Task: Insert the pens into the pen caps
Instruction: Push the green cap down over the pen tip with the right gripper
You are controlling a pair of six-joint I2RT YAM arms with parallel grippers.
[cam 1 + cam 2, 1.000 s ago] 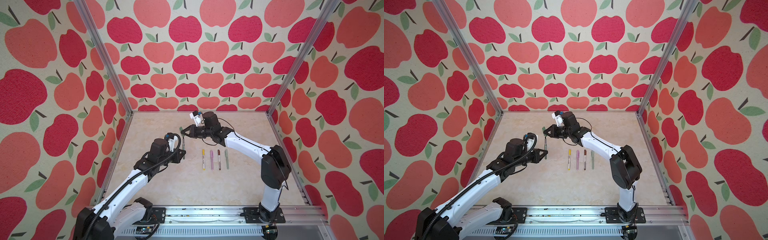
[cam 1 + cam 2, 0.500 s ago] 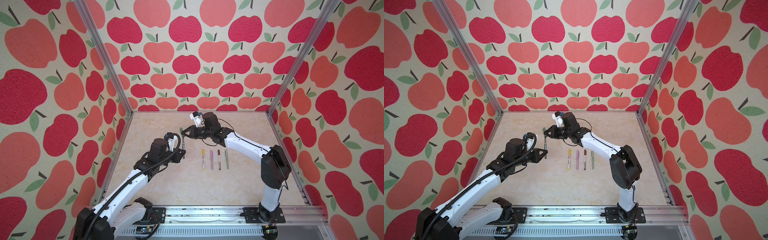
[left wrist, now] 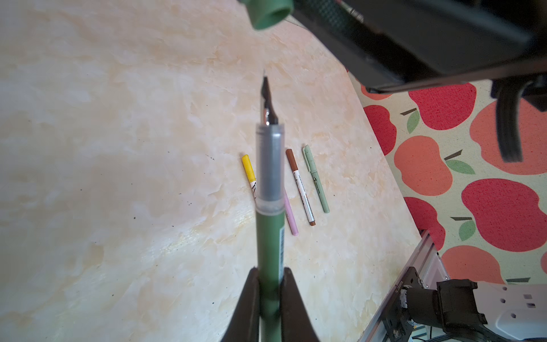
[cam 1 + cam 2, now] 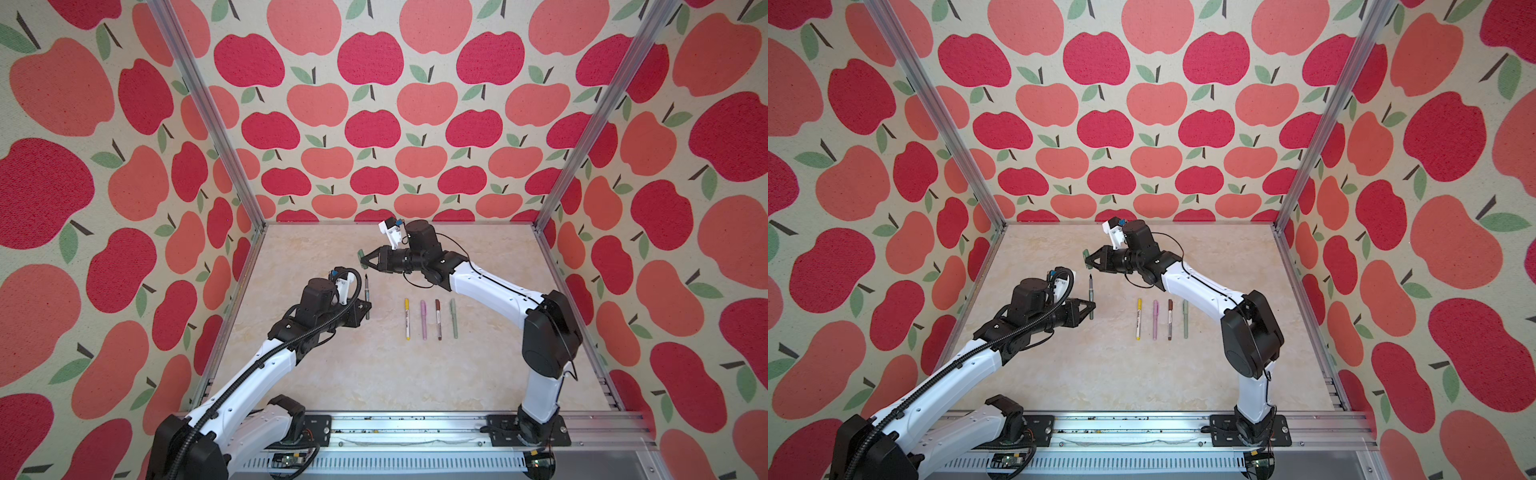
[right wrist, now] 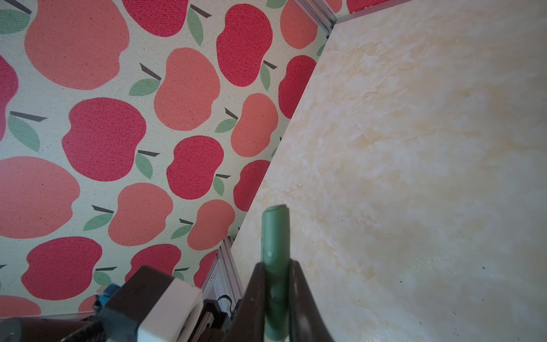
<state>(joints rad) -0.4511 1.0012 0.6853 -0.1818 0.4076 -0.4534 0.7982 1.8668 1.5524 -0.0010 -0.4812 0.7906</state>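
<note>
Two black parallel grippers faced each other with a clear gap between them. The left gripper [image 4: 367, 308] [image 3: 270, 275] was clamped on the slim dark green marker pen [image 4: 367, 293] [image 3: 268, 237]. Its bare dark tip pointed at the open mouth of the stubby dark green plastic cap [image 4: 361, 253] [image 3: 268, 11] [image 5: 275, 234], apart from it. The right gripper [image 4: 364, 260] [image 5: 275, 266] was pinched shut on that cap.

Right of the left gripper, four capped pens lay in a row: yellow-capped pen [image 4: 407, 318], lilac-pink pen [image 4: 423, 319], brown-capped pen [image 4: 438, 319] and sage green pen [image 4: 454, 318]. Bare marbled cream tabletop [image 4: 374, 374] spread around both grippers. The aluminium frame edge [image 4: 245, 270] and apple-print walls [image 4: 374, 124] stood well clear.
</note>
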